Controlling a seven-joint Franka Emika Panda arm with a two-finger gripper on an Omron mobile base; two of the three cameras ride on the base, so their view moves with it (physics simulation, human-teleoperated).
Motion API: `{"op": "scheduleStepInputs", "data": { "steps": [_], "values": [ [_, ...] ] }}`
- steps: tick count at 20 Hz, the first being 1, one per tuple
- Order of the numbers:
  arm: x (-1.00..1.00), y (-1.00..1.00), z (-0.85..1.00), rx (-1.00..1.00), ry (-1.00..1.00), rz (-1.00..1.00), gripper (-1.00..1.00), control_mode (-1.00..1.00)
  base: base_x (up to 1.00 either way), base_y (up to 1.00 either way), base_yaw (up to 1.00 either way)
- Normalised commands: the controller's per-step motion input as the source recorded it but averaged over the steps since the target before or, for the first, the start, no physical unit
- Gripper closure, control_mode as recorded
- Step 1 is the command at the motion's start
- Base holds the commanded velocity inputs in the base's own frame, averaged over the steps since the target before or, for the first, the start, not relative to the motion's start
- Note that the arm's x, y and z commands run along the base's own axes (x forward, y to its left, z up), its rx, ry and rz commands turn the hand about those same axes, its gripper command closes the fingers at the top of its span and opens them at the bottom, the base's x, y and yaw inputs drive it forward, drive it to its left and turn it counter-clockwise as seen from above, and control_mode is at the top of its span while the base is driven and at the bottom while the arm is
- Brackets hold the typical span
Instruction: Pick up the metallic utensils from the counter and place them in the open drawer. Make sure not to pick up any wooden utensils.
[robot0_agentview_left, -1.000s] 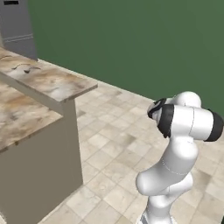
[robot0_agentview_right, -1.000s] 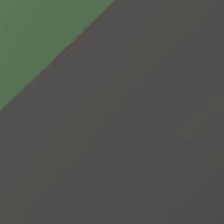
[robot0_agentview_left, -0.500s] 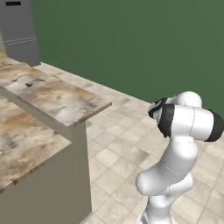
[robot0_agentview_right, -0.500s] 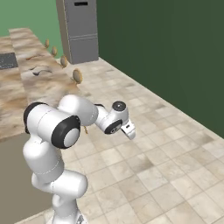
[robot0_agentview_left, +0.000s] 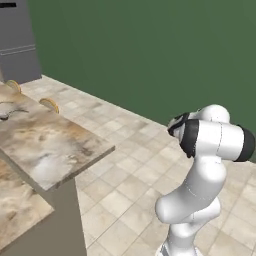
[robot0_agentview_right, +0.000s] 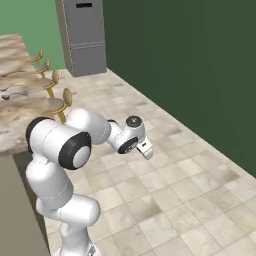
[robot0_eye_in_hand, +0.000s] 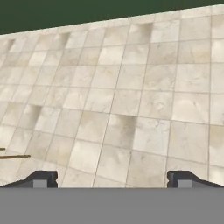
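Note:
My gripper (robot0_agentview_right: 145, 149) hangs out over the tiled floor, away from any worktop. In the hand view its two dark fingertips (robot0_eye_in_hand: 43, 178) stand far apart with nothing between them, so it is open. A beige-brown marbled top (robot0_agentview_left: 47, 147) lies at the left, and it is the counter. On its far part is a small grey curved shape, too small to identify, so I cannot tell whether it is the metallic utensils. The wooden utensils and the open drawer are out of view.
A tall grey fridge (robot0_agentview_right: 82, 35) stands against the dark green wall. Wooden stools (robot0_agentview_right: 57, 102) line the tiled-floor side of the marbled top. Pale floor tiles (robot0_eye_in_hand: 131, 100) stretch ahead of the hand.
The whole scene has shifted in both base views, so the base has moved; the marbled top now sits nearer and lower left. The arm keeps its pose and the gripper stays open.

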Motion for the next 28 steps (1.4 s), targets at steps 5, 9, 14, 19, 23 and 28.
{"op": "scheduleStepInputs", "data": {
  "steps": [5, 9, 14, 19, 23, 28],
  "values": [
    [0.0, 0.0, 0.0, 0.0, 0.0, 0.0, -1.0, 1.0, 1.0, -0.36, 0.11],
    [0.0, 0.0, 0.0, 0.0, 0.0, 0.0, -1.0, 1.0, 1.0, -0.04, 0.38],
    [0.0, 0.0, 0.0, 0.0, 0.0, 0.0, -1.0, 1.0, 1.0, -0.23, 0.35],
    [0.0, 0.0, 0.0, 0.0, 0.0, 0.0, -1.0, 1.0, 1.0, -0.52, 0.25],
    [0.0, 0.0, 0.0, 0.0, 0.0, 0.0, -1.0, 1.0, 1.0, -0.12, 0.43],
    [0.0, 0.0, 0.0, 0.0, 0.0, 0.0, -1.0, 1.0, 0.72, -0.01, 0.59]
  ]
}}
